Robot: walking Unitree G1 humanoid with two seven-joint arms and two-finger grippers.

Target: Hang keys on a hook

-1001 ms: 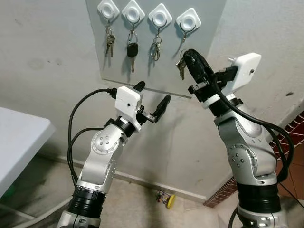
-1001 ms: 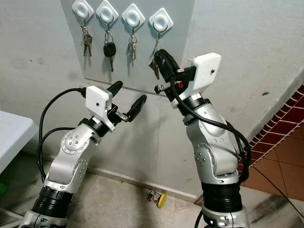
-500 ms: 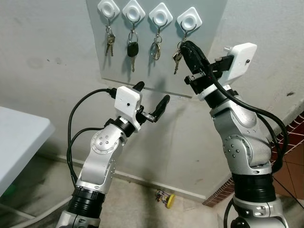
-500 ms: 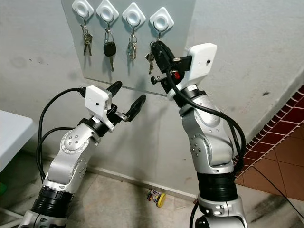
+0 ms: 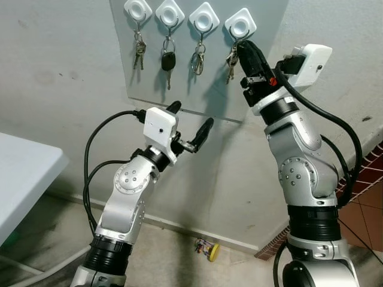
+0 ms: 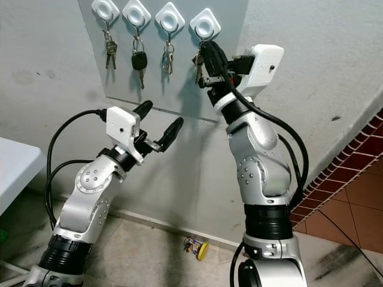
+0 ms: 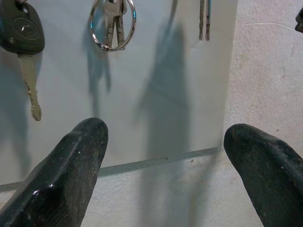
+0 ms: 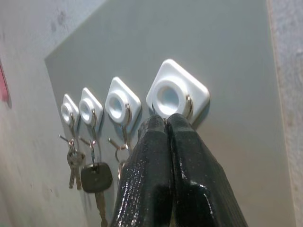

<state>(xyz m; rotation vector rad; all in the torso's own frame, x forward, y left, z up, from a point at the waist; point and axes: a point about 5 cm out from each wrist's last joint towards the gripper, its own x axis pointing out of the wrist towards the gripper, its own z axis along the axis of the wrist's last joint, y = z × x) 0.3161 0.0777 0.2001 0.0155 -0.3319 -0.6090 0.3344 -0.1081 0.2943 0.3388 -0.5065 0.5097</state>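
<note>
Four white diamond-shaped plastic hooks (image 5: 137,10) (image 5: 169,12) (image 5: 203,17) (image 5: 240,24) in a row along the upper frame, on one grey rectangular panel (image 5: 263,36). Four hanging bunches of metal keys (image 5: 139,52) (image 5: 167,61) (image 5: 197,59) (image 5: 230,58), one under each hook.

Right gripper (image 5: 244,49) up and in toward board, fingertips (image 8: 165,122) pressed together now right under rightmost hook (image 5: 240,24). Keys (image 5: 230,60) carried along, lifted from lower on board to dangling just beneath that hook.
</note>
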